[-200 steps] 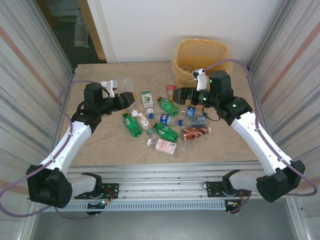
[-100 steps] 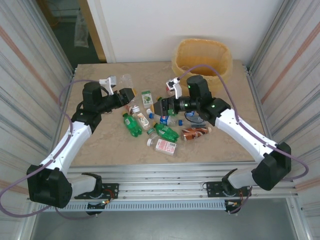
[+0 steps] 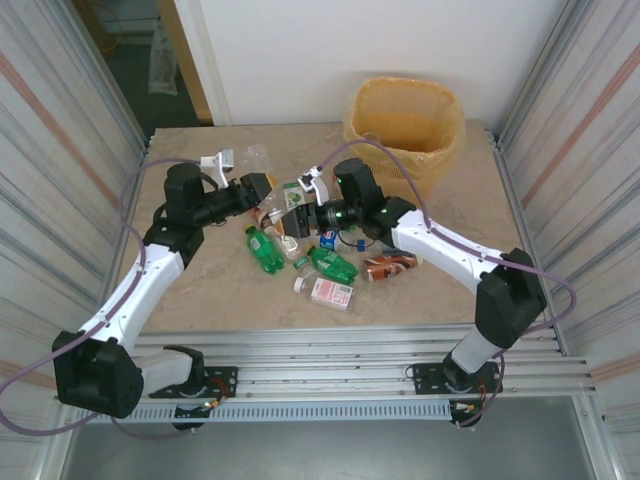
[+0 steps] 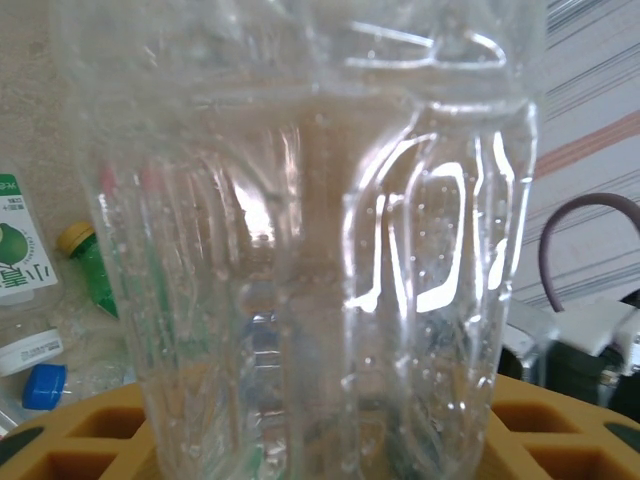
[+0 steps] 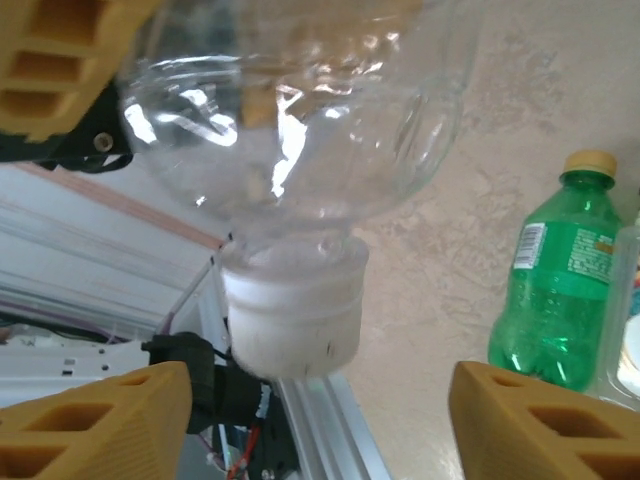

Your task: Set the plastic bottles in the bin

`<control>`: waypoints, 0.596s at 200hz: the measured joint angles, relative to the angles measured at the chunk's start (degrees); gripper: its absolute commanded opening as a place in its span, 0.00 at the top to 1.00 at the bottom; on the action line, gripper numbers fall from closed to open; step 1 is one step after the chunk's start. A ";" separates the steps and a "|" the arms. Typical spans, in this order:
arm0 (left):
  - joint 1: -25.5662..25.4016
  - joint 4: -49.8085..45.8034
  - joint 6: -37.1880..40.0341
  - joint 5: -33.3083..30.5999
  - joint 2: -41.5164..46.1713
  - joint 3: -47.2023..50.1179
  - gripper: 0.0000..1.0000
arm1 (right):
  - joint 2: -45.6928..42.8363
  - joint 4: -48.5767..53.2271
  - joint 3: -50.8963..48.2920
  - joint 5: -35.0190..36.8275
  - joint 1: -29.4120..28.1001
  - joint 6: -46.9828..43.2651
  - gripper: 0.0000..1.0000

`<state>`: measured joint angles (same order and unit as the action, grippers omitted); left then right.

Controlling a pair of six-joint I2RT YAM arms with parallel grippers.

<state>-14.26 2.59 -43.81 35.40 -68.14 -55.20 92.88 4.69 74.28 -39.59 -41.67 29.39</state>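
A clear plastic bottle [image 4: 320,240] is held up off the table with my left gripper [image 4: 320,440] shut on its body; yellow fingers [image 4: 90,430] show at both lower corners. In the top view the left gripper [image 3: 258,190] meets my right gripper [image 3: 292,222] over the table's left middle. The bottle's white cap [image 5: 293,310] points down between the right gripper's [image 5: 315,420] fingers [image 5: 540,420], which stand apart from it on both sides. More bottles lie on the table: green ones [image 3: 264,249] [image 3: 333,264], a brown-labelled one [image 3: 390,265], a white-pink one [image 3: 331,292]. The bin [image 3: 405,125] stands at the back right.
A green bottle [image 5: 555,280] lies on the table beyond the right gripper's finger. Corrugated metal walls flank the table on both sides. A metal rail [image 3: 330,350] runs along the near edge. Bare tabletop [image 3: 230,300] lies in front of the bottle pile.
My right arm has swung left from beside the bin to the bottle held by the left gripper, and its fingers have come closer together around the cap. The left arm has barely moved.
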 measured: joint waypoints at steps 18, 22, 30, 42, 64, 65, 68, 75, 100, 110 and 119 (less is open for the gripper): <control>-0.39 0.31 -0.48 0.22 0.00 0.00 0.57 | 1.18 -1.09 0.79 -0.85 -0.33 0.24 0.46; -0.46 0.33 -0.59 0.22 0.00 0.00 0.58 | 1.31 -1.31 0.94 -0.92 -0.39 0.42 0.48; -0.50 0.31 -0.83 0.22 0.00 0.00 0.58 | 1.64 -1.99 1.22 -1.14 -0.44 0.44 0.51; -0.68 0.31 -1.18 0.26 0.00 0.00 0.58 | 2.01 -2.89 1.51 -1.25 -0.48 0.74 0.54; -0.96 0.31 -1.55 0.59 0.00 0.00 0.58 | 2.80 -4.09 2.19 -1.38 -0.48 1.27 0.57; -0.98 0.31 -1.55 0.59 0.00 0.00 0.58 | 2.84 -4.13 2.21 -1.42 -0.48 1.29 0.57; -1.05 0.31 -1.55 0.59 0.00 0.00 0.58 | 2.95 -4.20 2.27 -1.42 -0.48 1.44 0.58; -1.14 0.35 -1.66 0.57 0.00 0.00 0.58 | 3.19 -4.37 2.54 -1.62 -0.48 1.55 0.61; -1.25 0.74 -1.97 0.42 0.00 0.02 0.57 | 3.54 -5.31 2.89 -2.08 -0.48 2.36 0.78; -1.27 1.07 -2.08 0.33 -0.02 0.04 0.56 | 3.54 -5.55 2.89 -2.14 -0.44 2.34 0.82; -1.25 1.14 -2.21 0.28 -0.02 0.11 0.54 | 3.56 -5.60 2.89 -2.08 -0.48 2.58 0.86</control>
<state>-15.51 3.73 -46.02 35.68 -68.16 -55.09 96.44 -0.91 77.17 -41.67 -42.15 31.97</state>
